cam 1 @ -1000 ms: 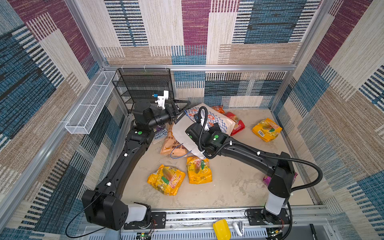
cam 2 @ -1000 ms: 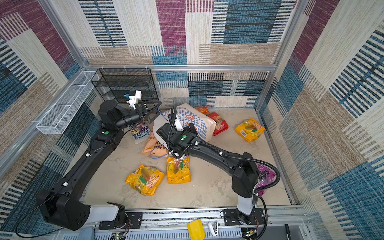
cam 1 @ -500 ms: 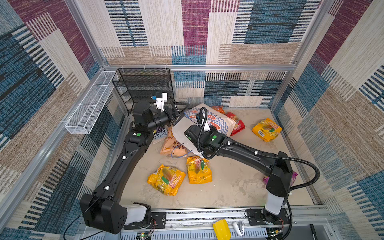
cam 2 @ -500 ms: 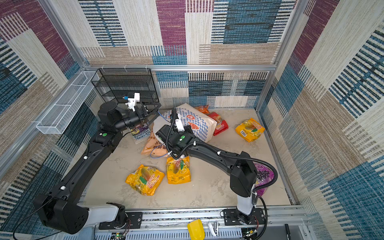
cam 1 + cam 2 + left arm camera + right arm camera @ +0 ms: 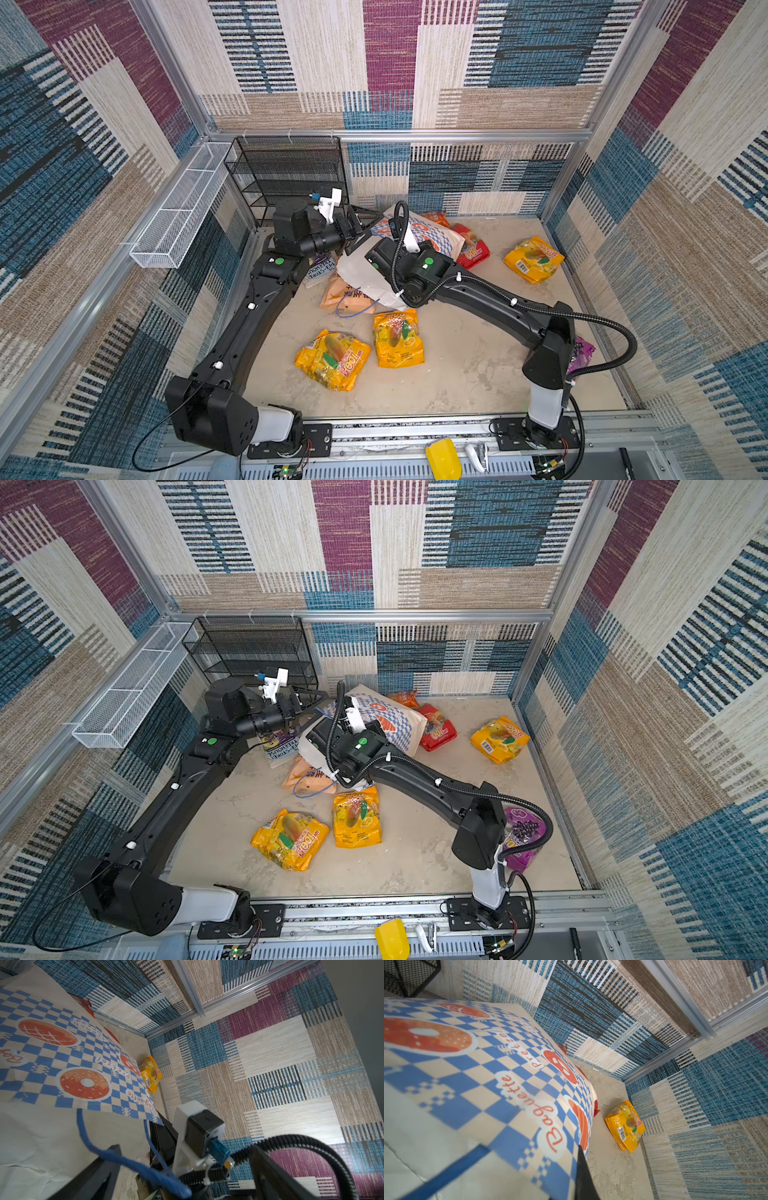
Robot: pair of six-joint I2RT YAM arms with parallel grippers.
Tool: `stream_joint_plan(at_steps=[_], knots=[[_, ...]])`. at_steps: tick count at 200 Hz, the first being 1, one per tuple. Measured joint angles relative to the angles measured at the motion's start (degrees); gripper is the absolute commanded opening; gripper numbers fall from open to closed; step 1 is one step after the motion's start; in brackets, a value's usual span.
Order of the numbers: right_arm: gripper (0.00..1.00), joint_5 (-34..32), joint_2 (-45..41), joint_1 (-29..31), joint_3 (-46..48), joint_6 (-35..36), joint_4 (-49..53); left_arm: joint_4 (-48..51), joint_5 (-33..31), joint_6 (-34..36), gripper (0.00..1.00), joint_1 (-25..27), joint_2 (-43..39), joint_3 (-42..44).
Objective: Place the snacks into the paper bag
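Observation:
The paper bag (image 5: 432,239) (image 5: 395,721) lies on its side at the back middle, its white mouth toward the left. My right gripper (image 5: 578,1155) is shut on the bag (image 5: 467,1064) at its mouth rim; only one black finger (image 5: 583,1178) shows. My left gripper (image 5: 362,228) (image 5: 185,1178) stands open beside the mouth, with a blue cord handle (image 5: 124,1159) lying across it. Snacks lie loose: yellow packets (image 5: 332,363) (image 5: 397,338) (image 5: 533,258), a red one (image 5: 471,245), an orange one (image 5: 434,217), a pale orange one (image 5: 345,297) at the mouth, and a purple one (image 5: 523,837).
A black mesh shelf (image 5: 291,174) stands at the back left and a white wire basket (image 5: 178,216) hangs on the left wall. A book (image 5: 320,270) lies under the left arm. Patterned walls close in three sides.
My right gripper has closed from open onto the bag's mouth rim. The left arm has shifted only slightly and its gripper stays open.

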State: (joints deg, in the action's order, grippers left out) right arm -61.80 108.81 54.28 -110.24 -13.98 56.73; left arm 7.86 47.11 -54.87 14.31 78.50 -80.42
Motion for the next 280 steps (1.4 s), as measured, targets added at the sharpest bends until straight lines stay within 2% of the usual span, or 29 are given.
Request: stream_joint_plan(at_steps=[33,56,87,112,143,169,203,219,241,260,280], knots=[[0.0,3.4,1.9,-3.6,-8.2,2.3,2.5,5.0,3.4,6.0,0.99,0.0,-4.2,-1.1],[0.0,4.7,3.9,-4.8,-13.4,3.2,5.8,4.0,1.9,6.3,0.99,-0.5,-6.0,0.7],[0.0,7.5,5.5,-6.0,-14.8,3.9,7.6,4.4,0.4,6.3,0.99,-0.9,-7.1,1.6],[0.0,12.7,5.7,-8.8,-15.9,3.9,6.2,7.5,6.2,7.3,0.99,-0.3,-11.2,3.0],[0.0,22.3,0.0,-11.4,-14.3,4.0,4.0,15.6,5.2,15.0,0.99,-0.6,-20.6,4.1],[0.0,27.0,-4.6,-13.1,-13.7,2.4,2.8,26.1,-0.9,24.3,0.99,-0.6,-27.2,5.7],[0.0,32.9,-10.6,-15.2,-9.7,-1.9,4.2,35.2,-9.3,32.3,0.99,-0.6,-30.3,10.8],[0.0,34.8,-14.6,-17.2,-7.5,-4.8,4.6,37.6,-11.9,34.1,0.99,-0.6,-30.5,13.4],[0.0,34.3,-19.5,-18.6,-4.3,-10.3,6.2,39.1,-15.3,35.7,0.99,-0.6,-30.6,16.5],[0.0,35.4,-23.9,-19.6,1.4,-14.9,7.5,39.8,-17.3,36.5,0.99,-0.6,-30.6,18.4],[0.0,38.4,-27.4,-23.5,7.2,-18.9,9.3,39.9,-18.6,36.9,0.99,-0.6,-30.5,19.6]])
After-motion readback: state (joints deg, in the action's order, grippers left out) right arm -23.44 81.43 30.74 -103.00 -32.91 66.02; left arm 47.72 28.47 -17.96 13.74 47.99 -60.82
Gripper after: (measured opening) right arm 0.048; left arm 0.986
